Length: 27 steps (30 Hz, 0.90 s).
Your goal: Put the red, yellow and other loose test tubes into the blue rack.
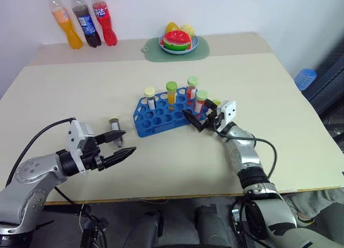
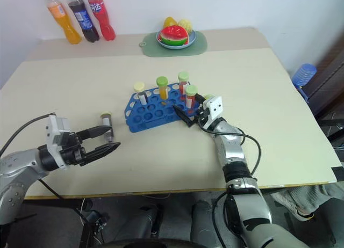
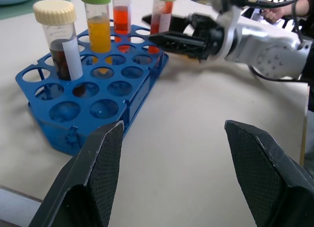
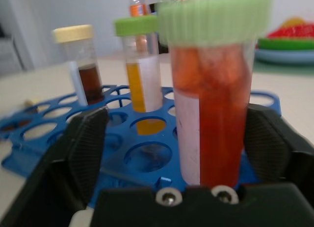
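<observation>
Toward the tabletop's left front edge, the left gripper [image 1: 119, 145] stands open and empty beside a loose tube [image 1: 114, 128] lying flat, long axis front-to-back. Mid-table, the blue rack [image 1: 161, 116] holds four upright capped tubes. Right gripper [image 1: 200, 120], jaws parted, flanks the red tube [image 4: 212, 114] without clamping it.

Blue rack [image 1: 161, 116]; red-filled tube [image 4: 213, 104], green cap; yellow-filled tube [image 1: 171, 93], green cap; dark-filled tube [image 1: 150, 97], cream cap
</observation>
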Motion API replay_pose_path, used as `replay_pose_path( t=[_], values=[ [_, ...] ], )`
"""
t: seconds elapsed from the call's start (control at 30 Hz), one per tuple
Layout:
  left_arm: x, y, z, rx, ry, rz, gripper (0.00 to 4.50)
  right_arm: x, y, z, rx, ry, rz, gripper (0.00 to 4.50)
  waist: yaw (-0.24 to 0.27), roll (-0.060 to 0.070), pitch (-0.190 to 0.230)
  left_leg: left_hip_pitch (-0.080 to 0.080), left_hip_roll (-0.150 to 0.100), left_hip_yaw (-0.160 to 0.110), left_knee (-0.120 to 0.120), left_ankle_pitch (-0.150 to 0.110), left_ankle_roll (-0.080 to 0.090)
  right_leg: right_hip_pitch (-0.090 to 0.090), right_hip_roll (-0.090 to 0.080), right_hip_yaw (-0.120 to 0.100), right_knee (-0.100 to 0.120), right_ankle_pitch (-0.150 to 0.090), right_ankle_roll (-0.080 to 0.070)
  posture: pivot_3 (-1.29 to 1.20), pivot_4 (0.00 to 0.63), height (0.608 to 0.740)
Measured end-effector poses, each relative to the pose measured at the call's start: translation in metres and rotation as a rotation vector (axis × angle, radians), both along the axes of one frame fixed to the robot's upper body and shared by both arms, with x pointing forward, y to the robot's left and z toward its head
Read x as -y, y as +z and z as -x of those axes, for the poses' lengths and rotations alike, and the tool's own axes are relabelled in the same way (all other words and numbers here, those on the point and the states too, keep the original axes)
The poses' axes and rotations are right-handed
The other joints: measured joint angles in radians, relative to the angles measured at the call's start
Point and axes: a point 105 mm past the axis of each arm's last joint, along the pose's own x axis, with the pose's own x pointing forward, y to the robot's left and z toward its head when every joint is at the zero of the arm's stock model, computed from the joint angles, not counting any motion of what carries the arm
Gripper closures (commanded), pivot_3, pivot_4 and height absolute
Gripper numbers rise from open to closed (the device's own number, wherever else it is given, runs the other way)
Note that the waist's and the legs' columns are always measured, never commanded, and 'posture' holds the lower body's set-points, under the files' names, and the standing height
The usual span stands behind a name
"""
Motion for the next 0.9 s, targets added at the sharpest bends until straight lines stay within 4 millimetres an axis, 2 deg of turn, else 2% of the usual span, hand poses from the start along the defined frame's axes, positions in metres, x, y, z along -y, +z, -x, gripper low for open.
replay_pose_path(
  t=[0.1,0.2,0.27,0.37,0.43,0.57,0.63,0.73,0.9],
  values=[
    [0.001,0.002,-0.002,0.009,0.004,0.006,1.08,0.011,0.017,0.011,0.064,-0.003,0.09,0.3,0.003,0.0,0.0,0.0,0.0,0.0,0.0,-0.002,0.003,0.0,0.0,0.0,0.0,0.0,0.0,0.0,0.15,0.74],
    [0.005,0.003,-0.004,0.014,0.0,0.012,1.08,0.027,0.026,0.026,0.018,-0.011,0.224,0.3,0.009,0.0,0.0,0.0,0.0,0.0,0.0,-0.002,0.004,0.0,0.0,0.0,-0.001,0.0,0.0,0.0,0.15,0.74],
    [0.008,0.003,-0.005,0.018,-0.007,0.016,1.08,0.041,0.028,0.033,-0.101,-0.024,0.295,0.3,0.012,0.0,0.0,-0.001,0.0,0.001,0.001,-0.003,0.005,0.0,0.0,0.0,-0.001,0.0,0.0,0.0,0.15,0.74],
    [0.01,0.003,-0.007,0.021,-0.01,0.013,1.08,0.063,0.032,0.037,-0.368,-0.058,0.326,0.3,0.013,0.0,0.0,-0.001,0.001,0.002,0.001,-0.004,0.006,0.0,0.0,0.0,-0.002,0.001,-0.001,0.0,0.15,0.74],
    [0.011,0.003,-0.008,0.021,-0.014,0.018,1.08,0.075,0.043,0.029,-0.501,-0.121,0.315,0.3,0.012,0.0,0.0,-0.001,0.003,0.004,0.002,-0.004,0.007,0.0,0.0,0.0,-0.002,0.001,-0.002,0.0,0.15,0.74],
    [0.018,-0.001,-0.009,0.01,-0.037,0.029,1.08,0.093,0.06,-0.003,-0.698,-0.288,0.233,0.3,0.017,-0.001,0.001,-0.002,0.003,0.007,0.002,-0.004,0.007,0.0,0.001,0.0,-0.004,0.001,-0.002,0.0,0.15,0.74],
    [0.019,-0.001,-0.01,0.01,-0.04,0.028,1.08,0.1,0.053,-0.014,-0.806,-0.336,0.203,0.3,0.024,-0.001,0.001,-0.002,0.003,0.009,0.001,-0.005,0.008,-0.001,0.001,0.0,-0.005,0.002,-0.002,0.0,0.15,0.74],
    [0.021,-0.004,-0.01,0.002,-0.043,0.027,1.08,0.096,0.038,-0.023,-0.963,-0.339,0.164,0.3,0.026,-0.001,0.001,-0.003,0.003,0.009,0.001,-0.005,0.008,-0.001,0.0,0.0,-0.006,0.002,-0.002,0.0,0.15,0.74],
    [0.02,-0.01,-0.006,-0.023,-0.03,0.028,1.08,0.102,0.019,-0.032,-1.065,-0.383,0.25,0.3,0.023,-0.001,0.001,-0.003,0.003,0.01,0.001,-0.005,0.008,-0.001,0.0,0.0,-0.007,0.002,-0.002,0.0,0.15,0.74]
  ],
)
